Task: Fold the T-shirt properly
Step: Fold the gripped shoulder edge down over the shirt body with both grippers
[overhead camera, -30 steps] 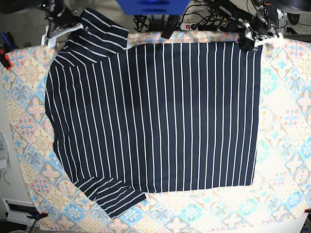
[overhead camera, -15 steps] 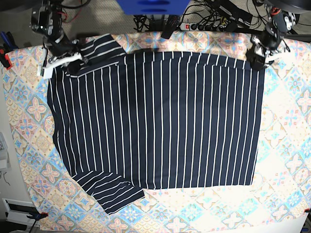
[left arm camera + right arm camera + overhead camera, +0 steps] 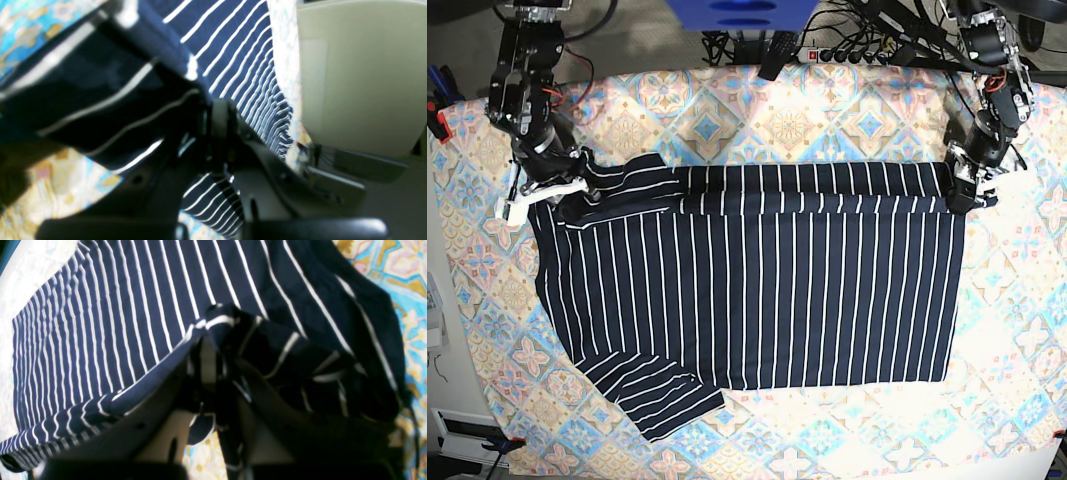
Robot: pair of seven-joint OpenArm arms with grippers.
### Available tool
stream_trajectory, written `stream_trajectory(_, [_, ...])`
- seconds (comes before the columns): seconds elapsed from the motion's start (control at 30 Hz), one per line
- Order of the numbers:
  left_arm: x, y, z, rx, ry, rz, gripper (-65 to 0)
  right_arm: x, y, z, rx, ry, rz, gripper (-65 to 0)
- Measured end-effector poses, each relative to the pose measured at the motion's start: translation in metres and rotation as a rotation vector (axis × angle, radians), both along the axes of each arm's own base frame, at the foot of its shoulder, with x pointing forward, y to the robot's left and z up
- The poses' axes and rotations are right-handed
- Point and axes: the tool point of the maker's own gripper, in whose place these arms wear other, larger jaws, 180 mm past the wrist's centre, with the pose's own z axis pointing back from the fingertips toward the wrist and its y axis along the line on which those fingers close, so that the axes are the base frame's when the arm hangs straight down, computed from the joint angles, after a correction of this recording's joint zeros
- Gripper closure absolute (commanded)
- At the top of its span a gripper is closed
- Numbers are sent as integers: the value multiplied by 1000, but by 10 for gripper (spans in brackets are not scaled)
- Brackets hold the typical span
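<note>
The T-shirt (image 3: 757,290), dark navy with thin white stripes, lies spread on the patterned tablecloth (image 3: 827,120). Its far edge is lifted and doubled over toward the front as a narrow band. My left gripper (image 3: 965,188) is shut on the T-shirt's far corner at the right of the base view. The left wrist view shows the striped cloth (image 3: 100,96) pinched at that gripper (image 3: 213,111). My right gripper (image 3: 559,193) is shut on the far left corner by the upper sleeve. In the right wrist view the fabric (image 3: 283,350) bunches over this gripper (image 3: 208,340). The lower sleeve (image 3: 662,395) lies flat.
A power strip (image 3: 847,55) and cables lie behind the table's far edge, beside a blue object (image 3: 737,12). A dark grey clamp (image 3: 439,122) holds the cloth at the left edge. Bare tablecloth shows beyond the shirt's folded edge and along the front.
Both grippers have come from the table's far edge toward the front, carrying the shirt's far edge and upper sleeve over the body. Bare tablecloth now shows behind the shirt.
</note>
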Motion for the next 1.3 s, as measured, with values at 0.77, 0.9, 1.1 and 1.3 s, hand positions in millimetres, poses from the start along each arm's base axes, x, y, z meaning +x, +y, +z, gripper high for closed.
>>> stream_trajectory(0.77, [86,-10,-2,74,-35,-78,0,75,-16,-16,79,-7,-81,-1])
stream_trajectory(0.9, [83,-4,-14,94,-6,-56,0,80,-17,-16,83,-20,-95,-7])
stream_trajectory(1.1, [71,-2,-31,85,45,-42,-226,79,-19,-16,72,-25,-101,-153])
stream_trajectory(1.3, [63,-1,-35,87,55,-40,-503,62,-19,-15,53,-21,-89,-247])
